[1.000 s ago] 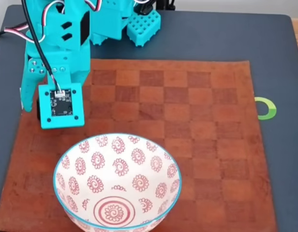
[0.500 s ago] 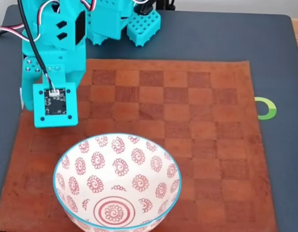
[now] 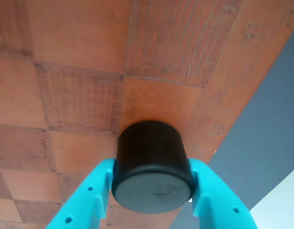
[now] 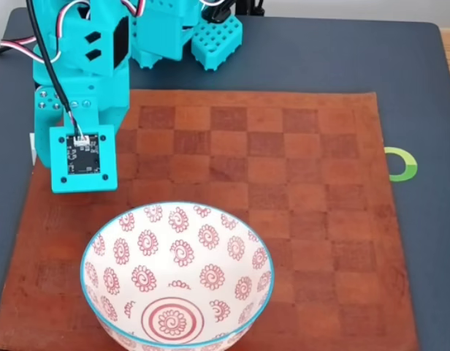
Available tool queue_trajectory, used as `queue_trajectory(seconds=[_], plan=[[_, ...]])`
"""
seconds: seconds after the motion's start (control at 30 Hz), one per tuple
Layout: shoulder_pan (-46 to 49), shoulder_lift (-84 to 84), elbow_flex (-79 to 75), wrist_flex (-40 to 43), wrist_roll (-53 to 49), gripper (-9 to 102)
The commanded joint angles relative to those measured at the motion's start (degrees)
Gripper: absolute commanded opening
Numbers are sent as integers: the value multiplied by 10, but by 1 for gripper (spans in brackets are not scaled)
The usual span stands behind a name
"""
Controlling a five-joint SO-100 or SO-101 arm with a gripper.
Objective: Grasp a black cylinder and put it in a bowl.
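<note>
Brown checkered mat (image 4: 283, 183) on dark tabletop (image 4: 342, 58). Item: black cylinder (image 3: 152, 167), wrist view, lodged between two teal fingers (image 3: 92, 202), flat end toward camera, standing on the mat near its edge. Gripper (image 3: 152, 191): closed snugly on both sides of the cylinder. Bowl (image 4: 177, 274): white, red spiral motifs, blue rim, at mat's front, fixed view; teal arm (image 4: 82, 95) behind it at left.

brown checkered leather mat (image 4: 283, 190) on dark grey table (image 4: 415, 88); green ring mark (image 4: 402, 164) beside mat
</note>
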Motion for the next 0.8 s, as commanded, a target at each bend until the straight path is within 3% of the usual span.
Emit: queue_trajectory(seconds=[0.0, 0.3, 0.77], plan=[[3, 14, -18, 4, -2, 12], [-5, 36, -18, 11, 4, 12], [-48, 157, -156, 190, 7, 12]])
